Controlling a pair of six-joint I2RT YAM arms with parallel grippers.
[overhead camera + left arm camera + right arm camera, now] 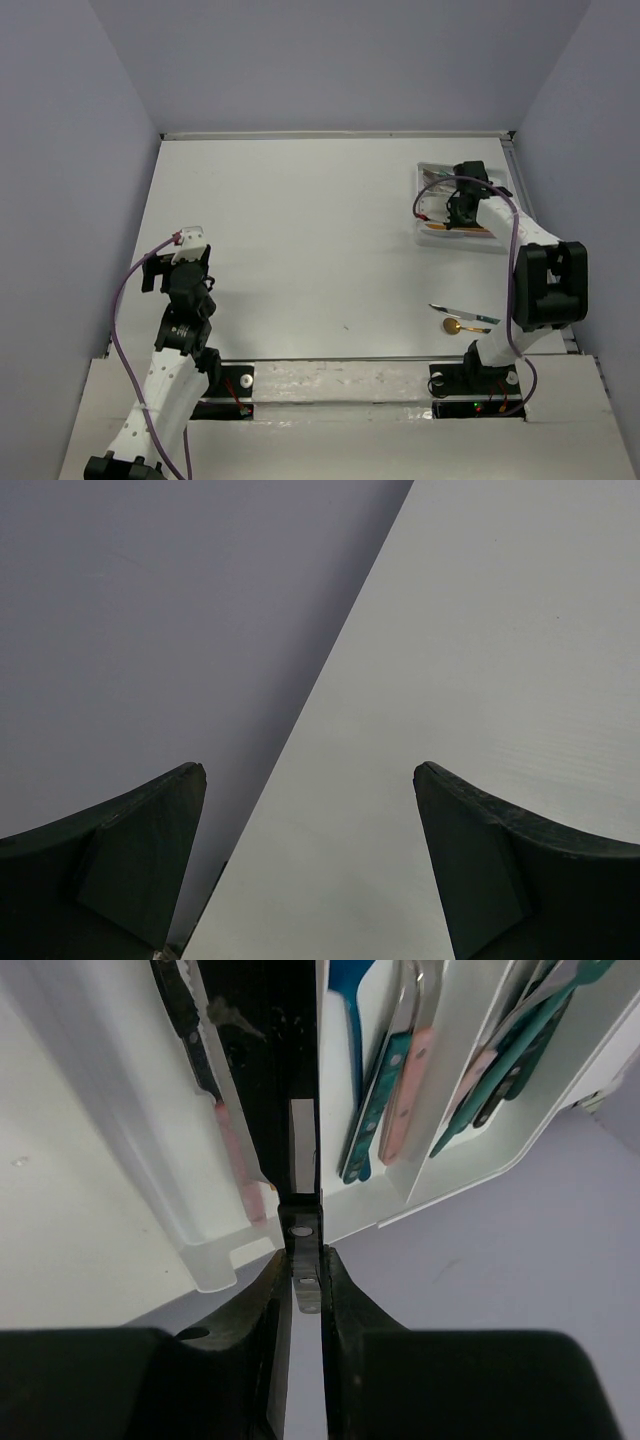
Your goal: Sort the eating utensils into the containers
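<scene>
White R arm (525,232) outstretched over tray (430,168)

Text check, all three views: you have nothing legible to log. No lettering, label, brand mark, number or sign can be read on any surface.
</scene>
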